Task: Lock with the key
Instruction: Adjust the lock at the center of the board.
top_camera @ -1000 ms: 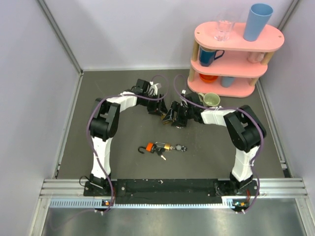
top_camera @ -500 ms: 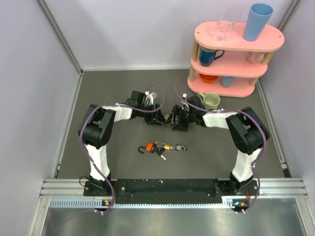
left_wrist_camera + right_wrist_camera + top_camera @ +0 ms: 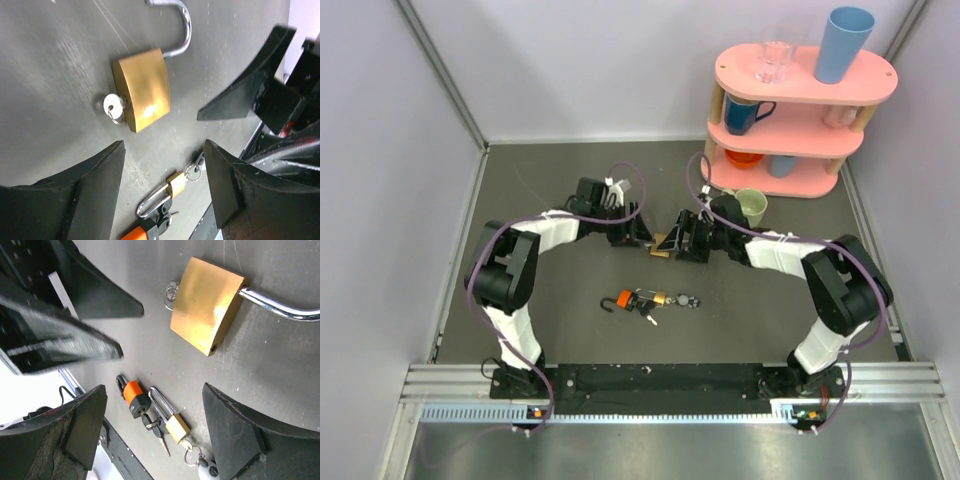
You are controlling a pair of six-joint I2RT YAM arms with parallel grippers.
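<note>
The key [image 3: 164,444] is a thin silver blade in a small bunch beside the orange-and-black padlock [image 3: 134,396] and a small brass padlock [image 3: 177,427]. That cluster [image 3: 650,300] lies in the middle of the table. Farther back, a large brass padlock [image 3: 661,243] lies flat with its silver shackle [image 3: 182,25] swung open and a silver key head [image 3: 114,106] in its keyhole. My left gripper [image 3: 642,237] hovers open on its left, my right gripper [image 3: 678,240] open on its right. Neither holds anything.
A pink three-tier shelf [image 3: 805,110] with cups and a glass stands at the back right. A pale green mug [image 3: 752,205] sits on the table right behind my right arm. Grey walls close in both sides.
Both arms have risen slightly over the table and their elbows have swung outward. The grippers have drawn slightly apart, and the large brass padlock now shows between them.
</note>
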